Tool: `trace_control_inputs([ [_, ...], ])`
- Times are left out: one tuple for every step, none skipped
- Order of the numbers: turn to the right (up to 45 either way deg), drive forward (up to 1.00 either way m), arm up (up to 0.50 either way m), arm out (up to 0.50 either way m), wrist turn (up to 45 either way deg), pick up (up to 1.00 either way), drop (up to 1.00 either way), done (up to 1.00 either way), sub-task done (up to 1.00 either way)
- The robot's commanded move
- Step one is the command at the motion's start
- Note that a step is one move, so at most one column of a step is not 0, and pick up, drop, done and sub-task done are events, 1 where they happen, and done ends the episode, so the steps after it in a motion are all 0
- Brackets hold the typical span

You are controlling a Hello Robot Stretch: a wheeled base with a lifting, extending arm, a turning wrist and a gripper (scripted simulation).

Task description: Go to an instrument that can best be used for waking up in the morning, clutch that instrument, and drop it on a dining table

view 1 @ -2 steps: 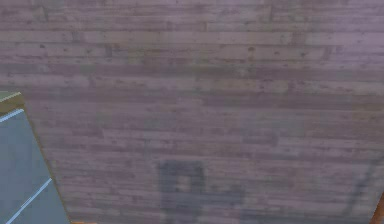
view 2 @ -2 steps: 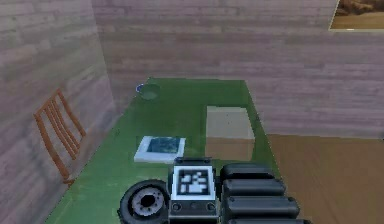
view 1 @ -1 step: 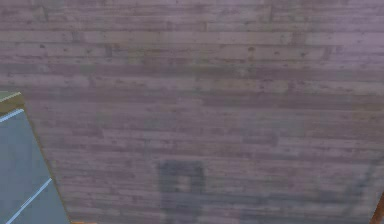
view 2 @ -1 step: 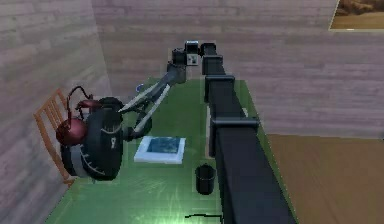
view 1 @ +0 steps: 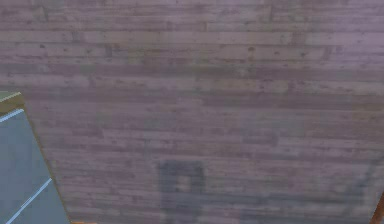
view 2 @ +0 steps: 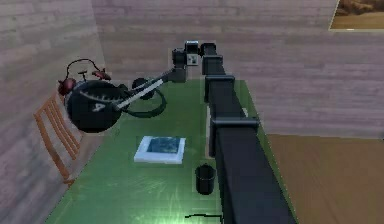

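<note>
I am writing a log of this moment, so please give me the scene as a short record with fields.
surface: green rectangular table
arm: dark square bar reaching out over the table
gripper: gripper at a dark round clock-like object with red tops
held: the clock-like object
on table: flat white and blue square item; small dark cup
beside table: brown wooden chair
ahead: wooden plank wall

one green table [view 2: 120, 190] bore one blue-and-white book [view 2: 160, 150] mid-tabletop and one dark cup [view 2: 205, 178] toward its near edge; one wooden chair [view 2: 55, 135] stood at a long edge, one round dark thing [view 2: 95, 108] showed by a far corner.
</note>
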Motion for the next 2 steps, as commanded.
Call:
trace_control_inputs([
  [0.0,0.0,0.0,0.0,45.0,0.0,0.0,0.0,0.0],
  [0.0,0.0,0.0,0.0,45.0,0.0,0.0,0.0,0.0],
])
